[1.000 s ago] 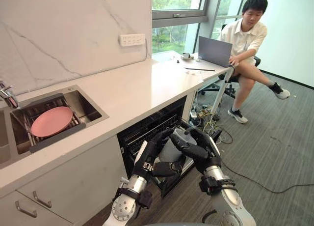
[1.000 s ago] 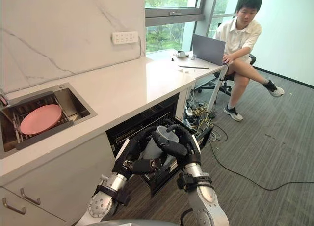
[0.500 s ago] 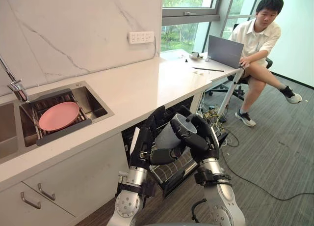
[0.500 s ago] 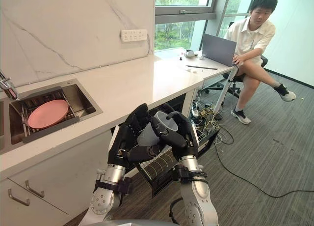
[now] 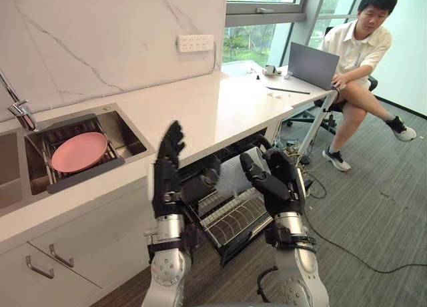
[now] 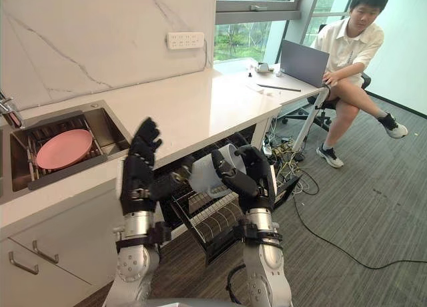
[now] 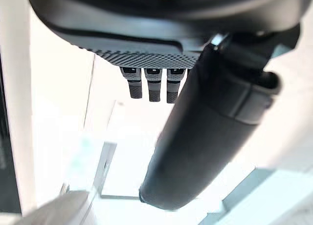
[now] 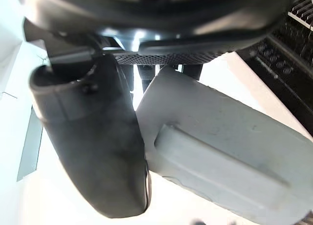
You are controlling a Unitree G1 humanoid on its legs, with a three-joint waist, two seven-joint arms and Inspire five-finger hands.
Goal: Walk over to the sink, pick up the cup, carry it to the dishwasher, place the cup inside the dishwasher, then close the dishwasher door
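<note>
The grey cup (image 5: 233,177) lies on its side in my right hand (image 5: 275,181), whose fingers and thumb curl round it, just above the pulled-out wire rack (image 5: 230,220) of the open dishwasher (image 5: 200,170). The right wrist view shows the cup (image 8: 220,151) with its handle against the thumb (image 8: 93,137). My left hand (image 5: 167,167) stands upright to the left of the cup with straight fingers, apart from it and holding nothing. In its own wrist view, the fingers (image 7: 154,85) are straight.
The dishwasher sits under a white counter (image 5: 200,107). A sink (image 5: 127,137) to the left holds a pink plate (image 5: 79,151), with a tap (image 5: 20,110) behind. A person (image 5: 357,47) sits with a laptop (image 5: 312,65) at the counter's far end. Cables (image 5: 293,153) lie below it.
My left hand has let go of the cup and risen with its fingers straight. The right hand alone keeps the cup, a little further over the rack. The camera has shifted.
</note>
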